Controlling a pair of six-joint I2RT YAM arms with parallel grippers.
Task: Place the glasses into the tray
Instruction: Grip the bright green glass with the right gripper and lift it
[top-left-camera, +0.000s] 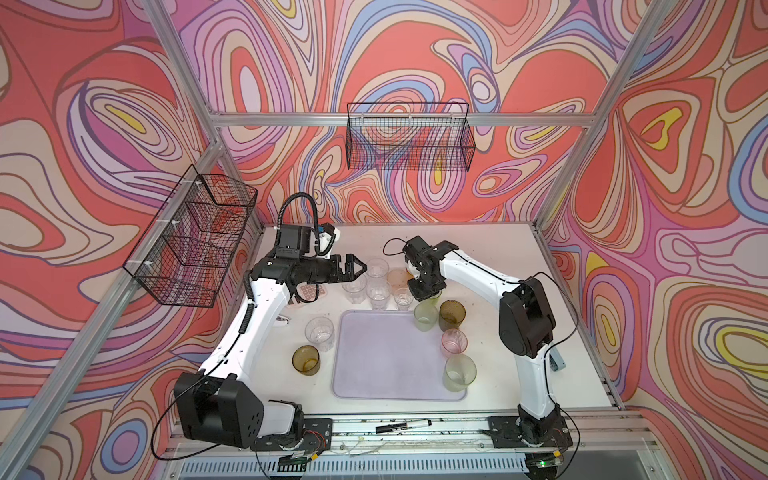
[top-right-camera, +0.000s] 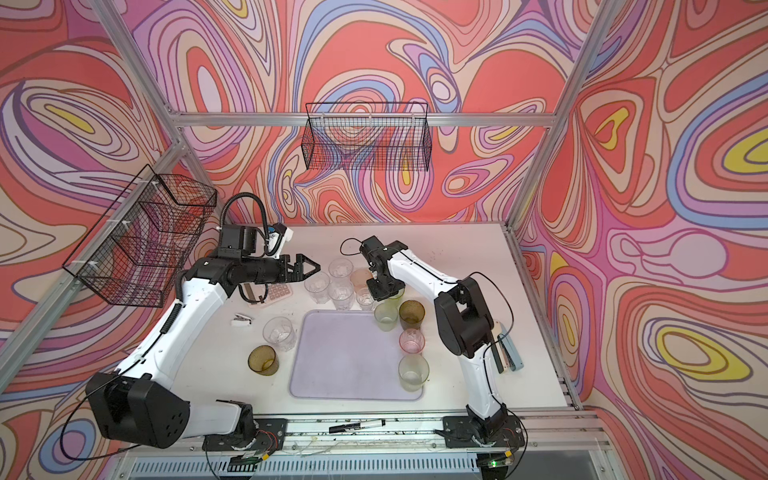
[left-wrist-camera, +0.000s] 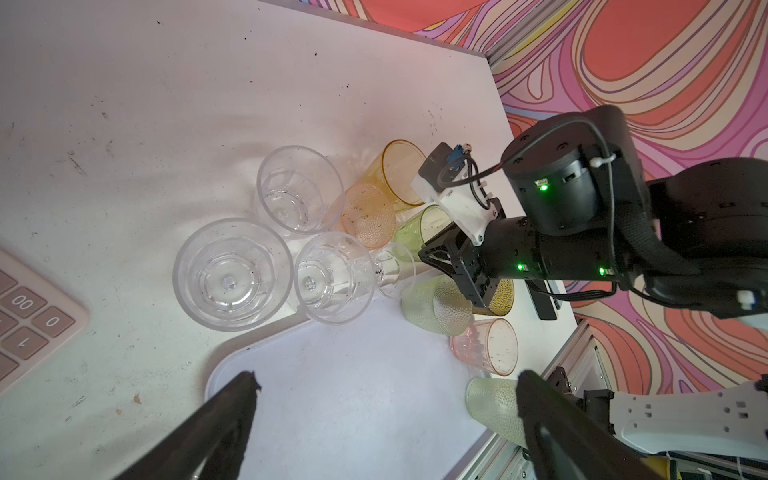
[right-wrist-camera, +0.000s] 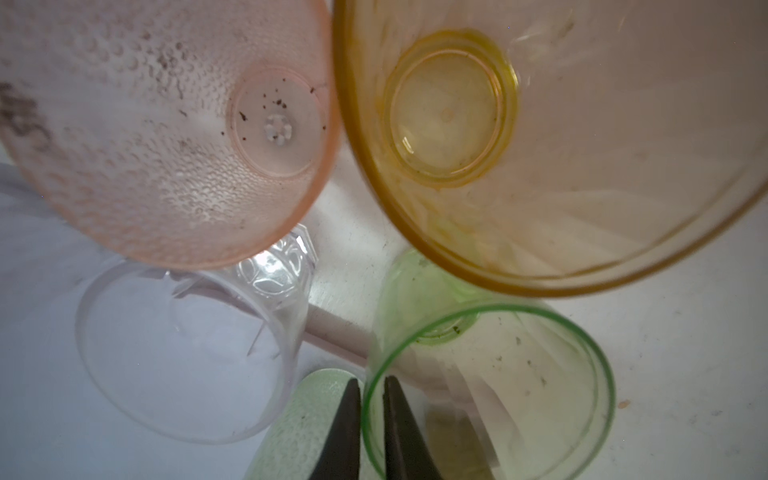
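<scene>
Fingers (right-wrist-camera: 347, 428) of the right gripper (right-wrist-camera: 371, 388) stand nearly closed astride the green glass (right-wrist-camera: 519, 374) rim, one inside, one outside; a firm pinch I cannot tell. The glass stands upright, mouth up, on the surface (right-wrist-camera: 685, 374) just past the tray (top-left-camera: 390, 357) corner. Farther off, the left gripper (top-left-camera: 359, 268) gapes wide, empty.

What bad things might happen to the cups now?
1. The right gripper pinches only the thin rim of the light green glass; when lifted, it may tilt or slip out.
2. The amber glass and peach glass stand crowded close by, so lifting could knock them over.
</scene>
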